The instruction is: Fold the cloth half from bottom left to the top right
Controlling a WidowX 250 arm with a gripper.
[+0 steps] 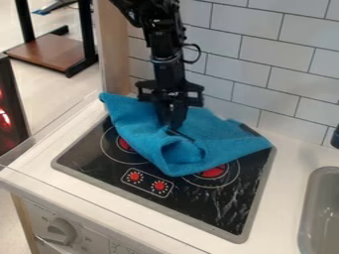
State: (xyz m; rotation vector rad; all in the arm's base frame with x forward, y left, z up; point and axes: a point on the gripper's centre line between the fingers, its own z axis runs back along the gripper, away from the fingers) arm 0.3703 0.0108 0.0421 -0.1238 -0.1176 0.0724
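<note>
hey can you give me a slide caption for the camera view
Robot's black tool down at a rumpled blue cloth on a toy cooktop, white-tiled wall behind.

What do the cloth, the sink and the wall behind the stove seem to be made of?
Cloth: probably soft terry or microfibre; matte, slightly fuzzy, with loose folds.
Sink: smooth grey plastic or metal; its look leaves this open.
Wall: likely glazed tile, or a printed imitation; pale rectangles, darker joints.

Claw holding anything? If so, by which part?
Can't tell. The claw is down at the middle of the cloth, just behind a raised fold, but no grip can be made out.
</note>
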